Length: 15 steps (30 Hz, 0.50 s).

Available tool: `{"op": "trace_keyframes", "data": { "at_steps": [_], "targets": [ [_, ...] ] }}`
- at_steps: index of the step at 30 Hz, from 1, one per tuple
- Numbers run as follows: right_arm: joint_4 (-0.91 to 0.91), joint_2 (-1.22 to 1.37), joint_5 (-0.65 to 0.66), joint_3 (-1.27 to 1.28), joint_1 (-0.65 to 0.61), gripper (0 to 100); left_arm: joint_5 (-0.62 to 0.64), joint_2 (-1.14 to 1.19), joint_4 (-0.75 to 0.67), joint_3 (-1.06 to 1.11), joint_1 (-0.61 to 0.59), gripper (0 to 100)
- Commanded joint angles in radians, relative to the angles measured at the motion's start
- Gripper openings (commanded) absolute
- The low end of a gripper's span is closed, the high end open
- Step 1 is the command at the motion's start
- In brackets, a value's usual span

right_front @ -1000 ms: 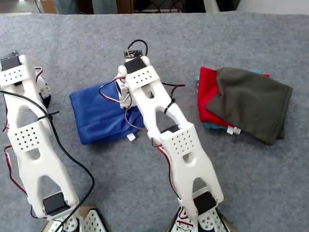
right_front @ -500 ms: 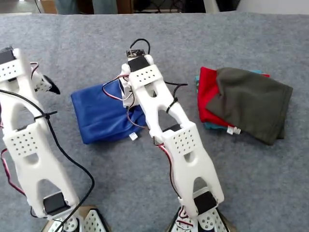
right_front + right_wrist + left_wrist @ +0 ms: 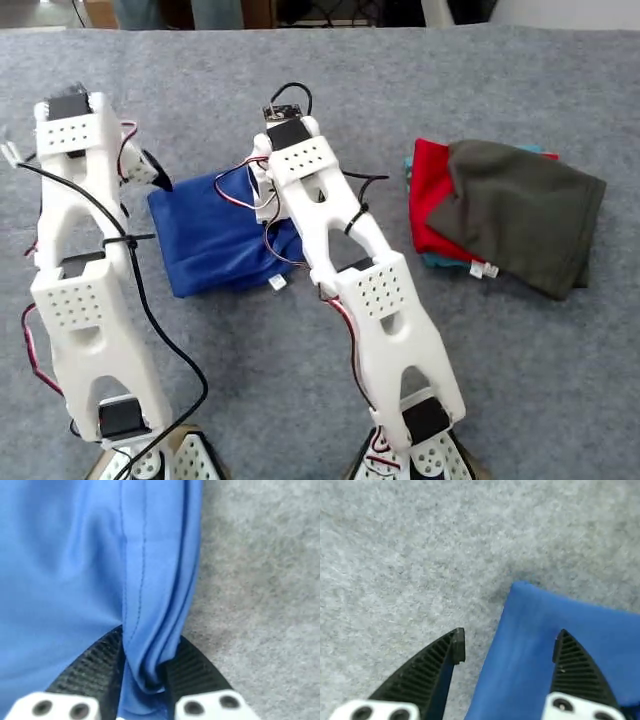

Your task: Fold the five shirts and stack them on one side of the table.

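Blue shirt [image 3: 205, 245], shiny, folded w/ stitched edge bunched, right gripper [image 3: 147, 645] clamped on it, left gripper [image 3: 511, 635] apart at corner

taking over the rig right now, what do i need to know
Left gripper: open, straddling a corner of the blue shirt.
Right gripper: shut on the blue shirt's bunched edge.
Done: stack on the right of the table, with the dark grey shirt on top and the red shirt and a teal shirt beneath.
Left: the blue shirt lies apart from the stack; it likely goes on top next.
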Motion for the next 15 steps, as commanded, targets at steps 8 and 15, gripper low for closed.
{"op": "trace_keyframes", "data": {
  "at_steps": [8,15],
  "targets": [
    [-0.011,0.03,0.009,-0.058,0.015,1.5,0.046,0.172,-0.055,-0.053,0.031,30],
    [-0.009,0.028,0.011,-0.054,0.015,1.5,0.098,0.282,-0.032,-0.205,0.048,24]
  ]
}}
